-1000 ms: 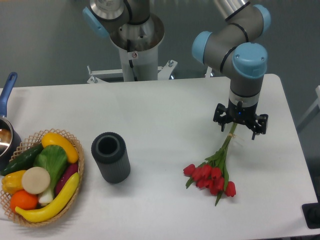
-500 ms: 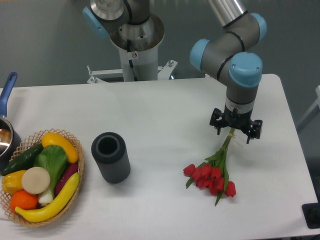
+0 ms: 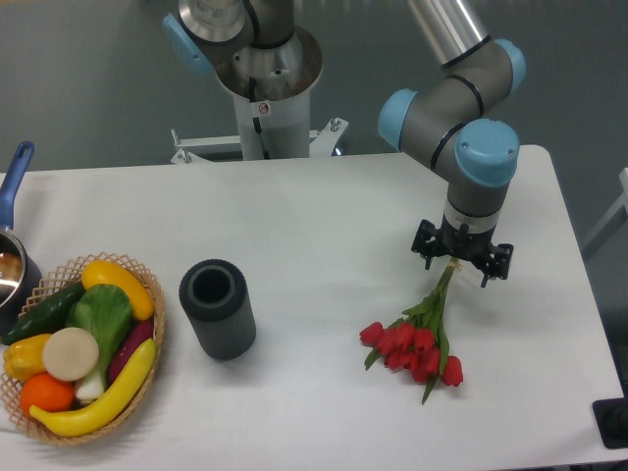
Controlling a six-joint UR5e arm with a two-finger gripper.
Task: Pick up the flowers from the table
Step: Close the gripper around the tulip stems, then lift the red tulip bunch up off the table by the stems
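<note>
On the right half of the white table (image 3: 324,226), the flowers (image 3: 420,339) lie flat, a small bunch of red tulips with thin green stems and leaves. Long axis runs on a steep diagonal: red heads clustered at the lower left end, toward the near edge of the table; stem ends point up and to the right, toward the far side, ending directly under the gripper (image 3: 461,263). Heads fan out slightly, one lying lowest and furthest right; a loose leaf tip trails below the cluster. Gripper hangs from the grey arm with blue joint caps, pointing straight down over the stem tips. Its two dark fingers stand spread to either side of the stems, with a clear gap between them; stem ends sit in that gap, but whether either finger touches them cannot be told from this angle. Nothing is clamped; the bunch rests on the table with its heads down on the surface. Well apart to the left, a dark ribbed cylinder (image 3: 217,308) stands upright, open top showing. Further left, near the table's edge, a woven basket (image 3: 156,345) holds toy fruit and vegetables: bananas, a cucumber, an orange, greens. A pot with a blue handle (image 3: 16,177) is cut off by the left frame edge.
</note>
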